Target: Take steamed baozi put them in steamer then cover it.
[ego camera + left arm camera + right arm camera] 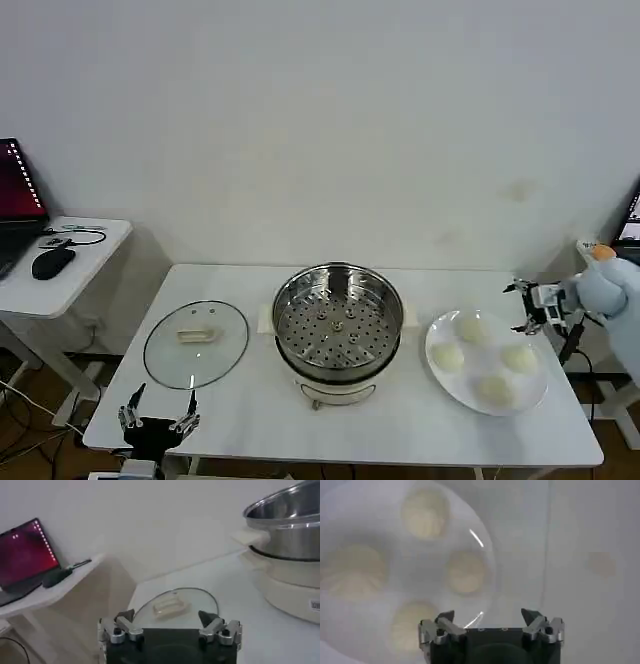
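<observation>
Four steamed baozi (pixel 487 368) lie on a white plate (pixel 437 376) at the lower right of the head view, on the white table (pixel 400 430); none is in the steamer (pixel 338 324), which stands open at the frame's centre with its perforated tray bare. The cover (pixel 196 342) lies flat on the table to the lower left of the steamer, handle up. The right gripper (pixel 528 305) hovers with its jaws apart at the right edge of the frame, just beyond the plate's far rim, holding nothing. The left gripper (pixel 158 418) sits at the bottom left, near the table's front edge and just in front of the cover, jaws spread and empty. The right wrist view looks down at a slant on the buns, their tops softly blurred, with the open fingers (pixel 443 621) at the bottom. The left wrist view adds the steamer's cream side handle (pixel 250 536) and white base (pixel 290 592), where a small label at the right edge is too small to read, and a laptop (pixel 22 557) on a side table (pixel 55 587) at left.
</observation>
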